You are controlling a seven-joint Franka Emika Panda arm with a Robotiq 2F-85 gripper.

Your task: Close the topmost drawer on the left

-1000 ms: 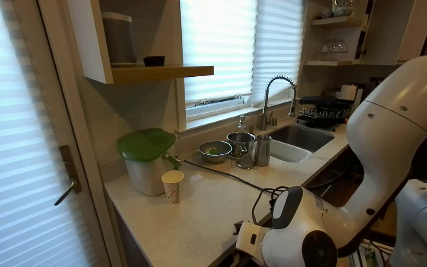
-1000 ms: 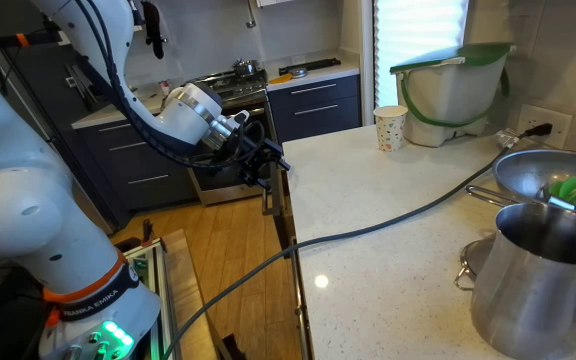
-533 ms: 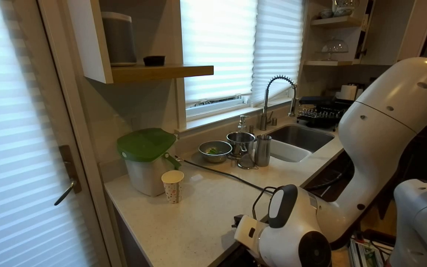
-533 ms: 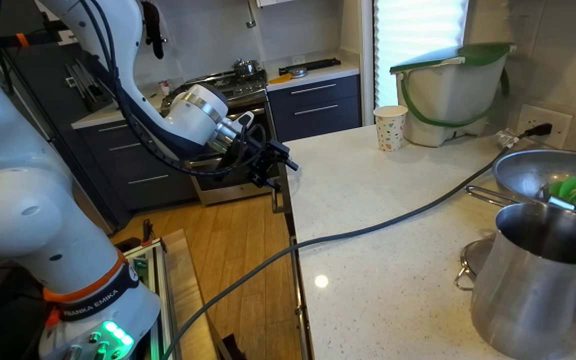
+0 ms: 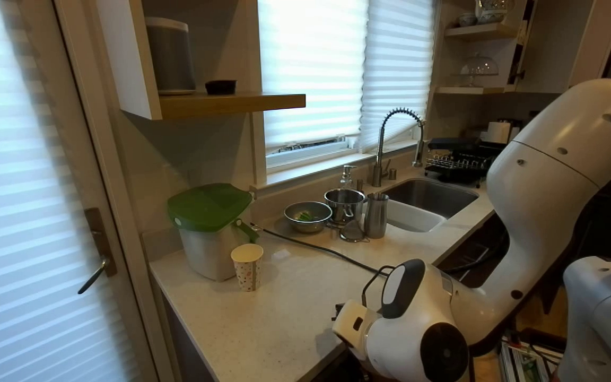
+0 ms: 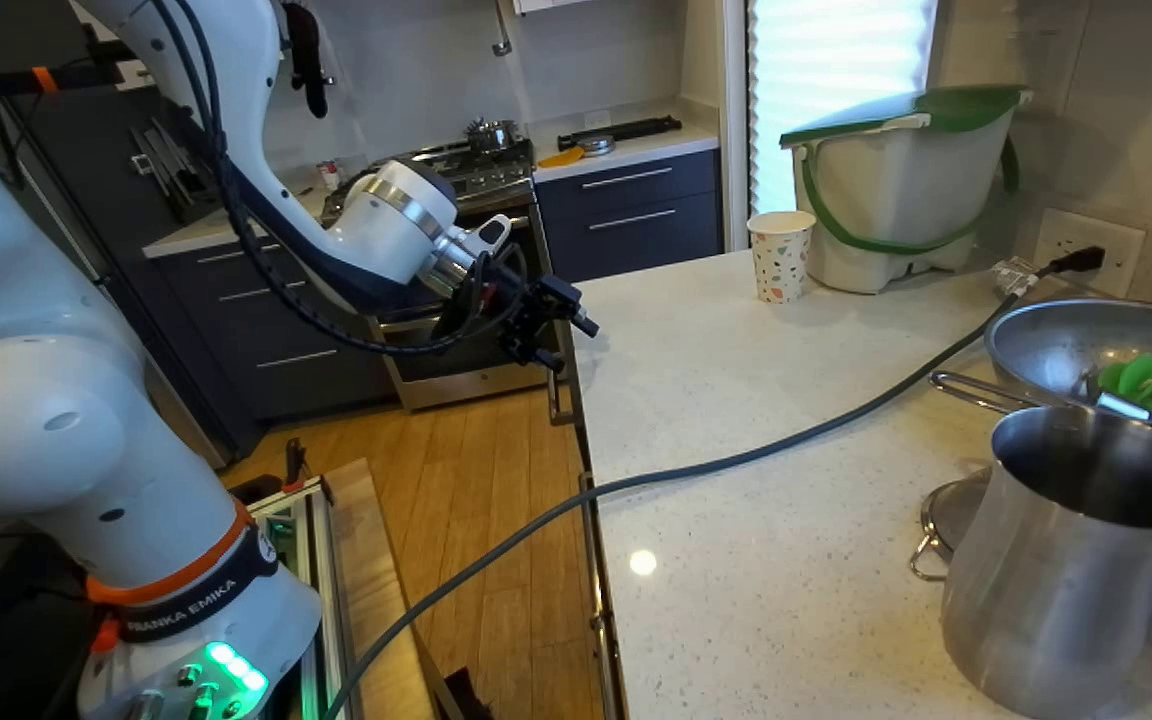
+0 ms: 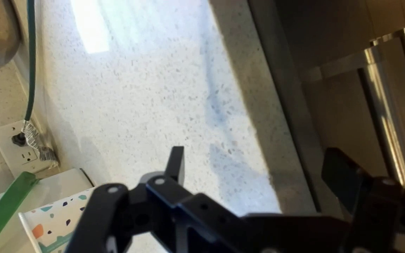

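Note:
The topmost drawer shows in an exterior view by its metal handle (image 6: 555, 400), just off the counter's edge. Its front stands out past the counter edge; the drawer is still partly open. In the wrist view the dark drawer front (image 7: 339, 105) runs along the counter edge, with a long shiny handle on the right. My gripper (image 6: 570, 346) is open and empty at the counter edge, just above the drawer handle. In the wrist view the open gripper (image 7: 255, 154) has one finger over the counter and the other beyond the edge, over the drawer front.
A pale counter (image 6: 696, 390) carries a patterned paper cup (image 6: 781, 257), a white bin with green lid (image 6: 896, 190), a metal pitcher (image 6: 1066, 560) and a bowl (image 6: 1106, 330). A dark cable (image 6: 736, 460) crosses the counter and hangs over its edge.
A second ago the drawer stood partly open with its inside showing. The gripper moved toward the counter and the drawer went in. In the last half second the gripper rose slightly.

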